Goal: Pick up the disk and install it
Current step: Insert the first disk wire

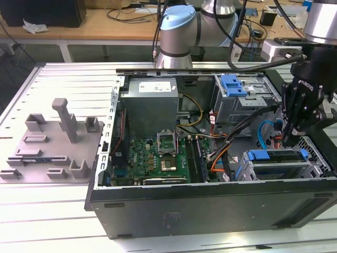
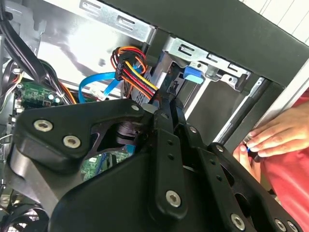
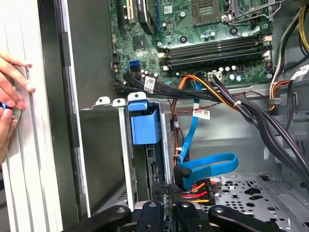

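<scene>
blue-framed disk (image 1: 275, 156) on edge, long axis across exterior view, claw (image 1: 289, 138) above

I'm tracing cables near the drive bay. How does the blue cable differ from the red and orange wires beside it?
The blue cable is one flat band, curled in a loop; the red and orange wires are several thin strands, running nearly straight. Both end close to the claw.

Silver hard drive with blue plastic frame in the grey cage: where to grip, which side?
Likely its exposed blue-framed edge, pinched across the thickness, coming through the open side of the black computer case: the hard drive stands on edge in the grey metal cage, whose walls cover its flat faces.
</scene>
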Controlling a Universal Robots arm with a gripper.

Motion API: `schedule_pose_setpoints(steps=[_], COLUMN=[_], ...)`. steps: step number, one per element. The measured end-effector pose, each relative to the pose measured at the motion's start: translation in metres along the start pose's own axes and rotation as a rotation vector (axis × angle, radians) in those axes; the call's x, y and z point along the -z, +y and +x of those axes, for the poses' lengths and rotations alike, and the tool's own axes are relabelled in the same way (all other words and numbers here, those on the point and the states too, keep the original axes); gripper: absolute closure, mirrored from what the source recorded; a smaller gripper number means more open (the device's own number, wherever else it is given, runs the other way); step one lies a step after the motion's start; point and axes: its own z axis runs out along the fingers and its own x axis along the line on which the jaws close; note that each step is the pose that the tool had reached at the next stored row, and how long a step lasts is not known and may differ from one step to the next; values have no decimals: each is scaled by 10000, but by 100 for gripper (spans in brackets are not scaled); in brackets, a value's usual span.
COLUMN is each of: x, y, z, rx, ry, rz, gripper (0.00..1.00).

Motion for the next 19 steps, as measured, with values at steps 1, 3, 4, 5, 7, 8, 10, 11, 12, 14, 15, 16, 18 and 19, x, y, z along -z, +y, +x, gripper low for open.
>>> schedule_pose_setpoints(steps=[1, 3, 4, 5, 7, 8, 10, 11, 12, 14, 15, 16, 18, 19], x=[-3, -7, -10, -13, -13, -13, -13, -13, -14, -17, -19, -18, -15, -9], y=[4, 11, 15, 32, 36, 36, 36, 36, 35, 33, 31, 30, 28, 26], z=[13, 35, 47, 66, 67, 67, 67, 68, 74, 93, 109, 120, 139, 158], rx=[-8, -21, -27, -39, -38, -38, -38, -38, -38, -40, -41, -43, -45, -48], ry=[-58, -150, -198, -276, -278, -278, -278, -278, -285, -332, -413, -486, -606, -695], rz=[27, 69, 89, 126, 130, 130, 130, 130, 129, 123, 114, 106, 92, 82], gripper=[83, 83, 83, 83, 83, 83, 83, 83, 83, 83, 83, 83, 83, 83])
